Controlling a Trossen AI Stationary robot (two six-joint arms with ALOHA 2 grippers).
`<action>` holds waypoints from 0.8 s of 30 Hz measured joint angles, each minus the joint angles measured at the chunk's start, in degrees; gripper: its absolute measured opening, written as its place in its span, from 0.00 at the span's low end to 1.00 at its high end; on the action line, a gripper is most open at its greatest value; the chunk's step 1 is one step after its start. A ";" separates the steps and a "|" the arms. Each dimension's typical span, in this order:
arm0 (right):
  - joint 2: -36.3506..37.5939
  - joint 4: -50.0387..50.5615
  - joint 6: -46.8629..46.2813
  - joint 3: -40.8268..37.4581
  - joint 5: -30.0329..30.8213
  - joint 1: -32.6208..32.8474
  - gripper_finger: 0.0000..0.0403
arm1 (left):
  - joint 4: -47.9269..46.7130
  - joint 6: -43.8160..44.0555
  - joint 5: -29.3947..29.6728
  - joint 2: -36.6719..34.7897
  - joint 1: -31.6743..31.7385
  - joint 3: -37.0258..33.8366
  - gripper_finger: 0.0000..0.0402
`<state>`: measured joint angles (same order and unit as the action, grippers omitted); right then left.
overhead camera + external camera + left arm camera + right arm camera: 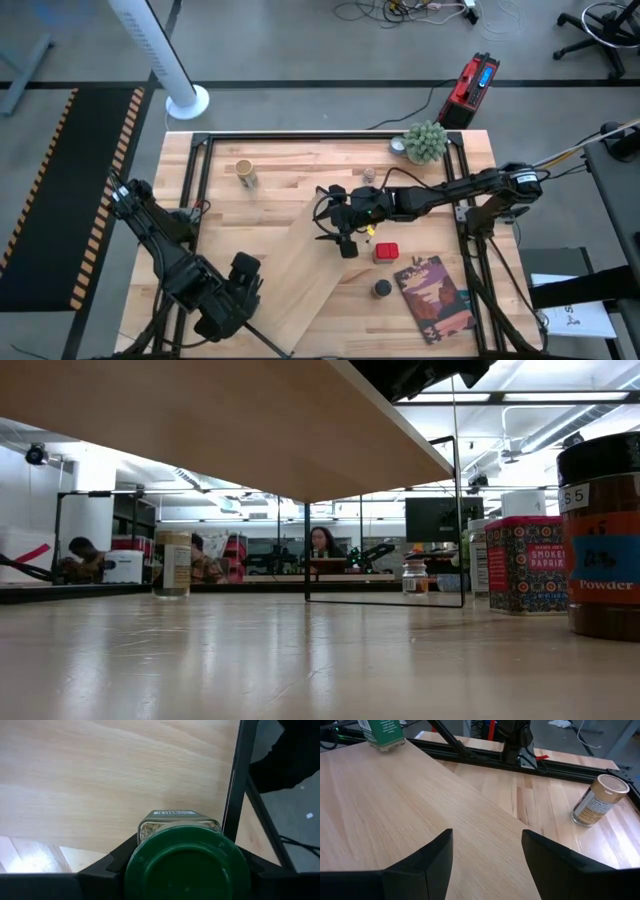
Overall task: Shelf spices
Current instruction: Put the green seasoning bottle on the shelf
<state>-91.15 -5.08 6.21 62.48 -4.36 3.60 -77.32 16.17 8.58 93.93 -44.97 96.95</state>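
Observation:
The shelf point(275, 285), a pale plywood board on thin black rails point(306, 550), stands slantwise on the table. My left gripper point(187, 865) is over the shelf's near left end, shut on a green-topped spice jar point(186, 862) beside the black rail point(235, 785). The left hand hides this jar in the high view. My right gripper point(487, 865) hovers at the shelf's far right end point(340, 225), open, with board surface showing between its fingers. Whether it touches the shelf, I cannot tell. My left gripper pinches the jar's top between its two fingers point(116, 860), one on each side at the green lid point(150, 850), which hides the exact contact. The fingers point steeply down. The jar stays upright, its base point(385, 746) at the board; touching or not, I cannot tell.
A tan-topped jar point(245, 173) and a clear glass jar point(369, 176) stand on the far tabletop. A red jar point(386, 251), a black-topped jar point(383, 288) and a reddish book point(435, 295) lie right of the shelf. A green plant point(425, 142) is at the far right corner.

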 joint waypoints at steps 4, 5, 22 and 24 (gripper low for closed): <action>0.00 0.07 -0.60 0.00 -0.10 0.14 0.53 | -0.15 -3.00 -0.04 -0.02 0.00 -0.01 0.47; 0.00 0.07 -0.60 0.00 -0.10 0.15 0.53 | -0.15 -3.62 -0.04 -0.04 0.00 -0.02 0.47; 0.00 0.07 -0.60 0.00 -0.37 0.44 0.53 | 2.56 -10.56 -0.09 -0.11 0.00 -0.11 0.48; 0.00 0.08 -0.56 0.00 -0.37 0.52 0.53 | 2.66 -10.29 -0.09 -0.11 0.00 -0.31 0.49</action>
<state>-91.15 -5.00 5.64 62.48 -4.73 4.12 -74.66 5.88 8.49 93.82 -44.97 96.64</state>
